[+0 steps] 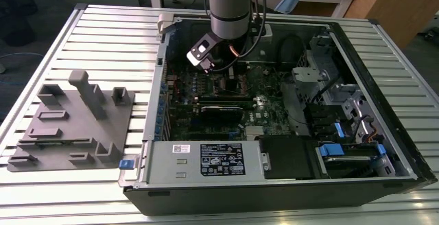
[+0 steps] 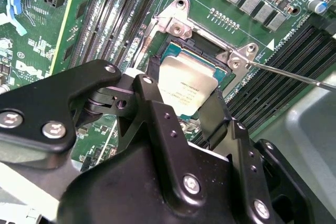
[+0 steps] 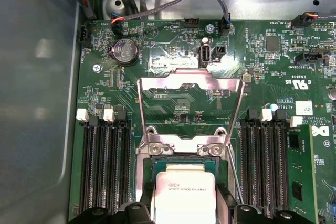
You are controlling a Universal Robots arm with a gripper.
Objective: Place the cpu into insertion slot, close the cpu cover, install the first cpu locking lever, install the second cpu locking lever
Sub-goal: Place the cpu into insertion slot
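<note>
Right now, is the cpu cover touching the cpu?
Apart. In the first wrist view the cpu cover stands swung open beyond its hinge, and a strip of the insertion slot shows between it and the cpu.

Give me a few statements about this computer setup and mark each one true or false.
1. The claw grips the chip by two opposite edges. True.
2. The metal cover is shut over the socket. False: it is swung open, away from the socket.
3. The computer case lies open on the table. True.
4. The grey tray sits at the exterior view's right of the case. False: it sits at the left.
</note>
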